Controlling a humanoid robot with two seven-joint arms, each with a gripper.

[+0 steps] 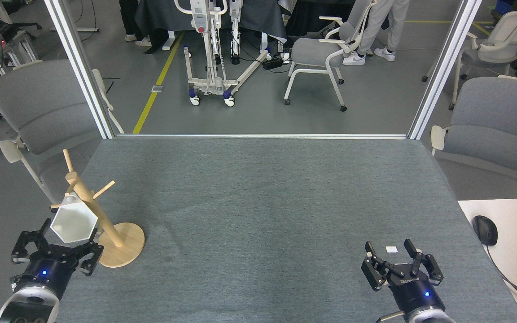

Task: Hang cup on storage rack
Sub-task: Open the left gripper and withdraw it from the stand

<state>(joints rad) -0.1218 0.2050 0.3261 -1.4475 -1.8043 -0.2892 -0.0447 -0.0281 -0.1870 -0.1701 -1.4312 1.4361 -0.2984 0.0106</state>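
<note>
The white hexagonal cup (72,221) hangs tilted against the wooden storage rack (94,211), with its mouth turned toward me. Its handle (70,198) sits over a low left peg (56,206). The rack's post leans left above its round base (126,251), near the table's left edge. My left gripper (61,246) is just below the cup, open, its fingers spread wider than the cup and not clamping it. My right gripper (387,251) rests open and empty at the table's near right.
The grey table (258,202) ends close to the left of the rack. A small white tag (392,249) lies between the right fingers. Grey chairs (38,112) stand beside the table. A white desk with a mouse (485,229) is at the right.
</note>
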